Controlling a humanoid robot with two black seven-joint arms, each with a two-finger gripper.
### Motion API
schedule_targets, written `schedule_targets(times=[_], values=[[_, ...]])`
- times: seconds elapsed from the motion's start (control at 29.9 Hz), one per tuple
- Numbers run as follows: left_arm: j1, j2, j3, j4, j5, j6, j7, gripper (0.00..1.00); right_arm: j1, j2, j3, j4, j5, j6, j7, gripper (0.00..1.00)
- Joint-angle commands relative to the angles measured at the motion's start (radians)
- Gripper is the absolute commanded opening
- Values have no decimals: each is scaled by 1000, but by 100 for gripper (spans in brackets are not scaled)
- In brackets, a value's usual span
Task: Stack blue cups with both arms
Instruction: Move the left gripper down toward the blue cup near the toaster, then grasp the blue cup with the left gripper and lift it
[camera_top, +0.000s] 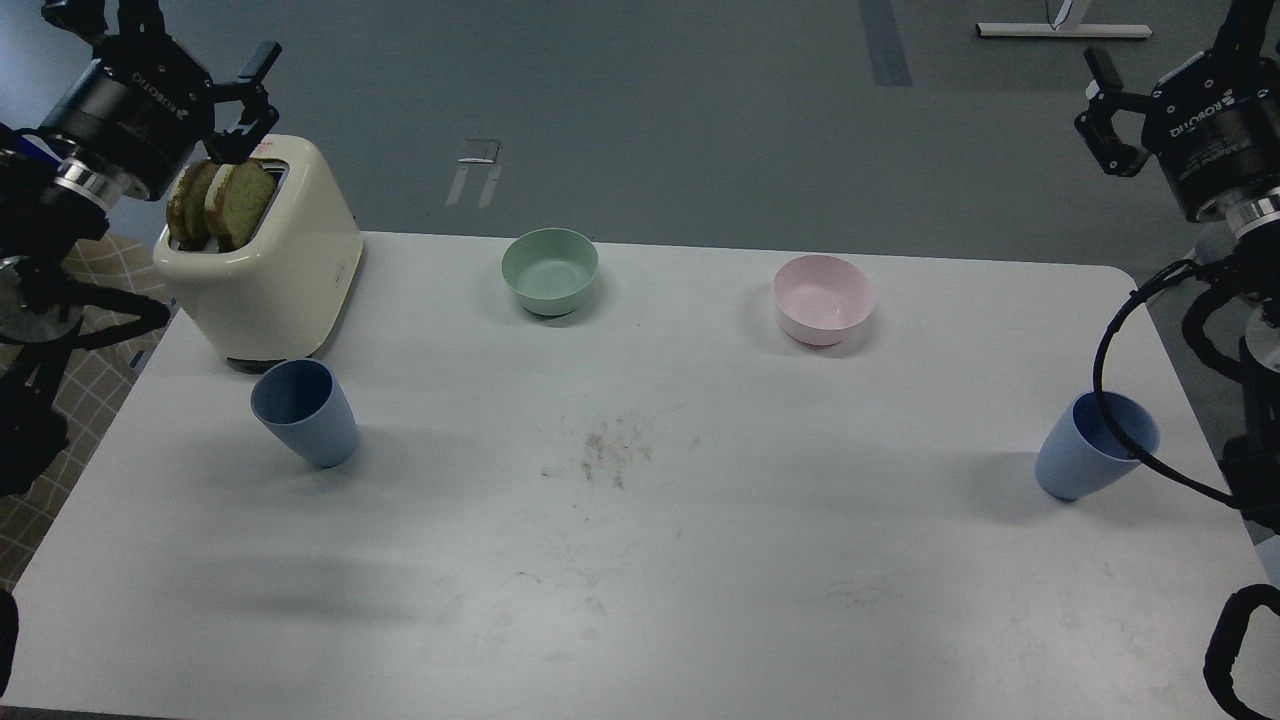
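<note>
two blue cups stand upright on a white table (640, 600), well apart — the left blue cup (306, 412) at the left of the frame just in front of a cream toaster (270, 270), the right blue cup (1095, 445) at the far right edge, a black cable crossing its rim. each cup's long axis runs vertical, mouth up. the left gripper (245, 100) hovers in the upper left corner, fingers spread and empty; the right gripper (1105, 110), upper right, also looks spread — each cup sits below its own nearer arm.

A single head camera looks forward and down across the white table (640, 560), arms flanking both edges.
</note>
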Motion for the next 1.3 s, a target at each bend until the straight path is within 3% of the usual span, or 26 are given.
schedule_targets(times=[0.0,0.07,0.13,0.23,0.33,0.47,0.73,0.8,0.94,1.27], values=[[145,125,-4,-224,36,14,-22,93,-27,-1,55,1,0,11,3,100],[222,169,-31,-333,109,28,-25,85,-44,-2,72,-1,0,29,3,100],[283,180,-77,-395,168,31,-27,85,-56,-5,81,1,0,43,4,100],[426,189,-177,-485,417,23,-65,85,-73,-27,105,1,0,70,4,100],[465,225,-183,-525,697,22,-105,85,-90,-38,134,1,0,70,3,100],[486,255,-180,-519,1043,23,-116,85,-110,-67,162,1,0,70,3,100],[482,330,-114,-472,1410,23,-106,85,-124,-70,187,1,2,70,4,100],[482,338,-102,-443,1435,25,-108,83,-128,-70,187,3,2,70,4,100],[483,341,-53,-363,1451,26,-116,69,-144,-68,187,3,23,70,4,100],[477,283,36,-326,1455,34,-117,67,-145,-70,187,3,29,70,3,100]])
